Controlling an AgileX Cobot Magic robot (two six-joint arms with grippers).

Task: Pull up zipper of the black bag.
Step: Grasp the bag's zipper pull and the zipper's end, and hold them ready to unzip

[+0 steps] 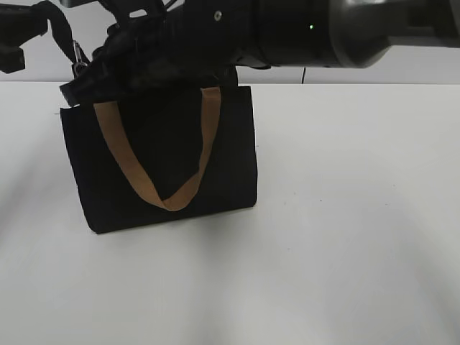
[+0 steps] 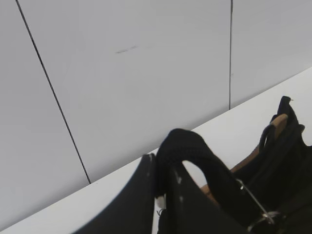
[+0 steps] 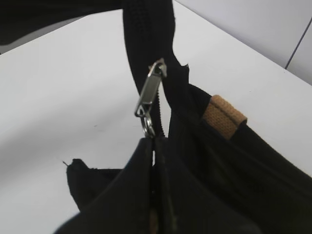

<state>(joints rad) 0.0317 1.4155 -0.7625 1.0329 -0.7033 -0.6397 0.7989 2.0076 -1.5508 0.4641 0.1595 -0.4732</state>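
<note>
Black bag point(image 1: 158, 162) stands upright on the white tabletop point(image 1: 345, 237), left of centre in the ext view, boxy, w/ a tan strap handle point(image 1: 154, 190) hanging in a V down its front face. Top edge of the bag is hidden behind the robot arms, which fill the upper part of that view.

Right wrist view: right end effector point(image 3: 153, 146) has its two black fingers pressed together, tips closed on the lower end of the zipper point(image 3: 148, 100), a small silver pull tab. Tab runs up at a slant from the fingertips to the black zipper track point(image 3: 146, 44), which rises as a dark band toward the top of the frame. Just right of the tab sits the tan strap end point(image 3: 224, 116) sewn to the bag point(image 3: 243, 175) fabric. In the ext view the same silver tab point(image 1: 79, 57) shows at the bag's upper left corner, above the fabric edge.

Left wrist view: left end effector point(image 2: 161, 195) w/ fingers close together, clamped on a raised hump of black fabric strip point(image 2: 187, 146) from the bag's top end; strip arches over the fingertips. Silver metal piece point(image 2: 253, 204) sits lower right, next to the bag body point(image 2: 287, 146); a bit of tan strap shows there too. Grey panelled wall point(image 2: 122, 73) behind
</note>
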